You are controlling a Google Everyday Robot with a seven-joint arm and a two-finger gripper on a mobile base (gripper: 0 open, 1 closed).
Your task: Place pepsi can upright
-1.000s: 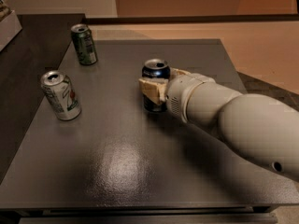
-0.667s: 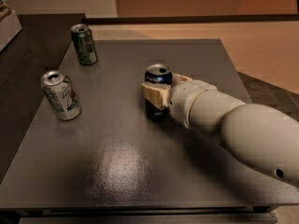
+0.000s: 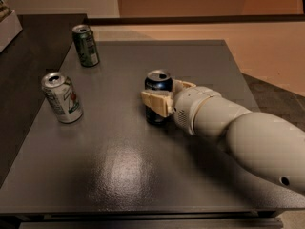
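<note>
The pepsi can [image 3: 158,81], dark blue with a silver top, stands upright on the dark grey table [image 3: 143,166] near its middle. My gripper [image 3: 162,93] reaches in from the right and is open at the can. One beige finger [image 3: 155,102] crosses the can's front and the other [image 3: 185,85] sits behind its right side. The can's lower front is partly hidden by the near finger.
A green can [image 3: 86,45] stands upright at the table's far left. A silver-white can [image 3: 61,97] with green and red marks stands at the left edge. My thick white arm [image 3: 238,132] covers the table's right side. A darker counter [image 3: 33,46] adjoins on the left.
The gripper with the can has shifted slightly toward the near side and settled lower. The can stays upright. The other two cans have not moved.
</note>
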